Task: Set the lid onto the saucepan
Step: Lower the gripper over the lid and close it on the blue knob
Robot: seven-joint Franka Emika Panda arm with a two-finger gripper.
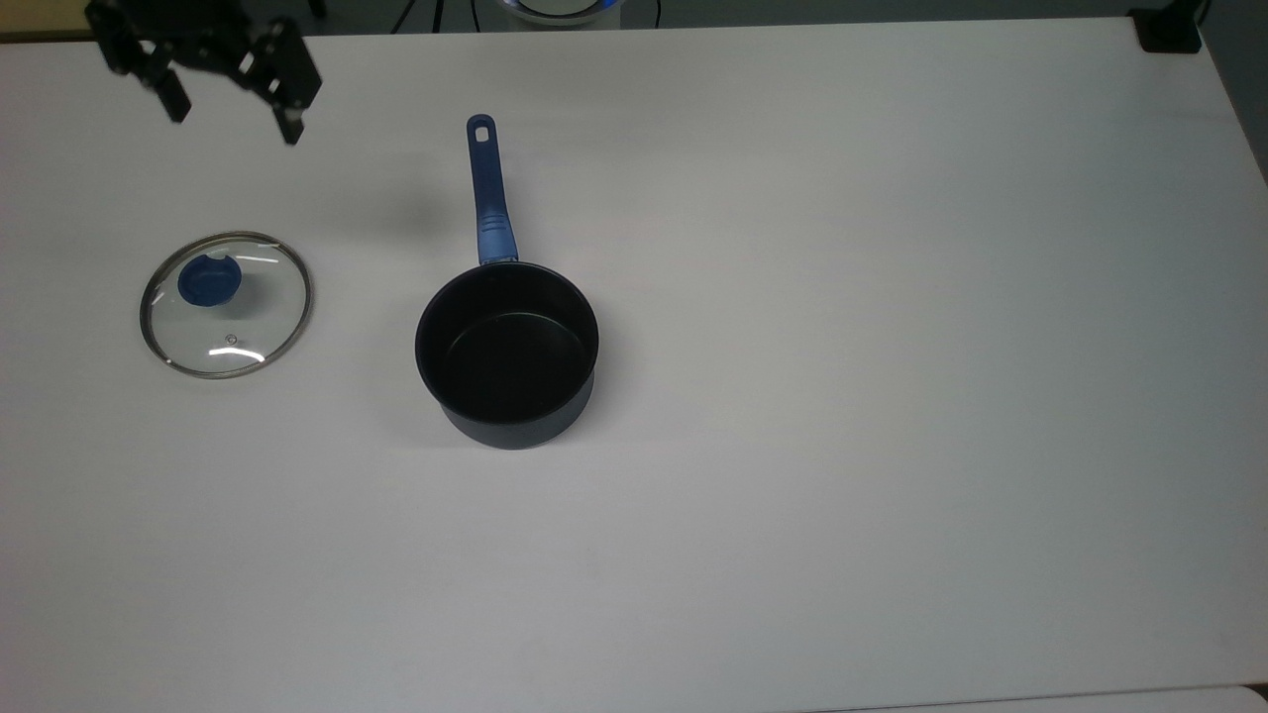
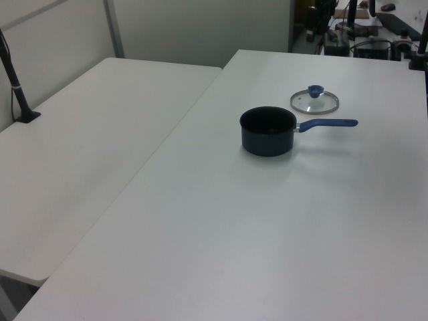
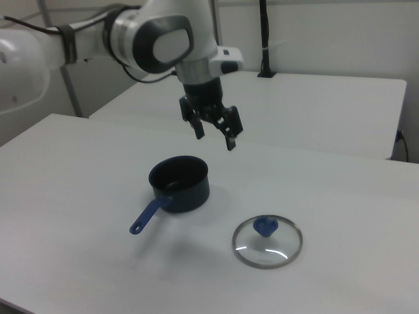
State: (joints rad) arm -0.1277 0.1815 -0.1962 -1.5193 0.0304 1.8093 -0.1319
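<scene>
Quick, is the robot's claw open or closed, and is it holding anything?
Gripper: open, fingers apart, holding nothing, up in the air away from the lid.

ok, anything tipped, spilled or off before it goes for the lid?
Nothing stands out. The saucepan sits upright and empty on the table. The lid lies flat, knob up, apart from the pan. The gripper is open, holding nothing.
</scene>
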